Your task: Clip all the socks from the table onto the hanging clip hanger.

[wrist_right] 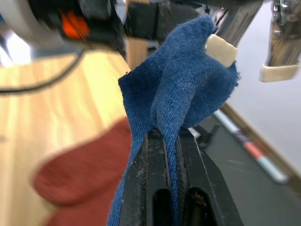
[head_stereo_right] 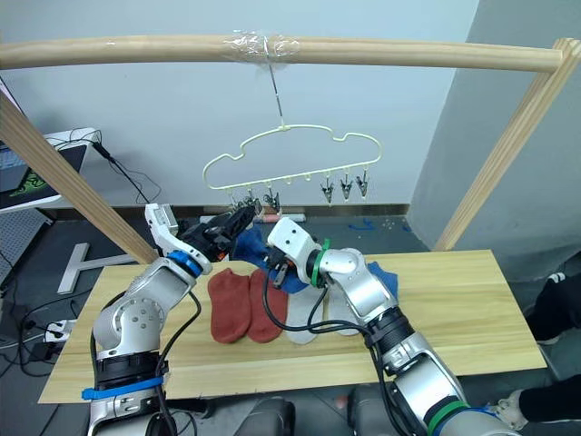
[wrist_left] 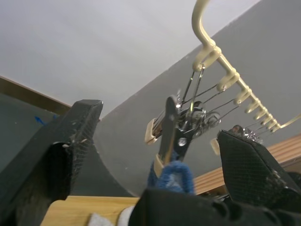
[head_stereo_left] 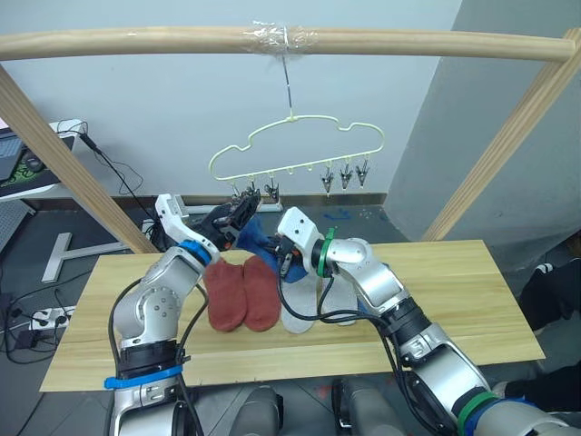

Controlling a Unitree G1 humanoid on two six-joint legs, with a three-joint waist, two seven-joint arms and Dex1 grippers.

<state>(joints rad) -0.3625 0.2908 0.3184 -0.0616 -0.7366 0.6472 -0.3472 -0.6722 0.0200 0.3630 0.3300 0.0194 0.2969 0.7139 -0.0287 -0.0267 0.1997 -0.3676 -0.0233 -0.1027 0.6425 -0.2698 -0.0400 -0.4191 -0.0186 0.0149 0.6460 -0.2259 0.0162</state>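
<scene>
Your right pincer (wrist_right: 171, 155) is pinching a blue sock (wrist_right: 178, 94) and lifting it to a clip (wrist_left: 171, 132) at the left end of the clip hanger (head_stereo_left: 300, 145), while your left pincer (wrist_left: 155, 155) is standing spread around that clip. Two rust-red socks (head_stereo_left: 243, 292) are lying on the surface (head_stereo_left: 454, 300).

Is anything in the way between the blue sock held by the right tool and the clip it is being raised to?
Nothing visible does. The right tool is shut on the blue sock, whose top edge reaches the leftmost clip of the clip hanger. The open left tool brackets that clip without covering it.
</scene>
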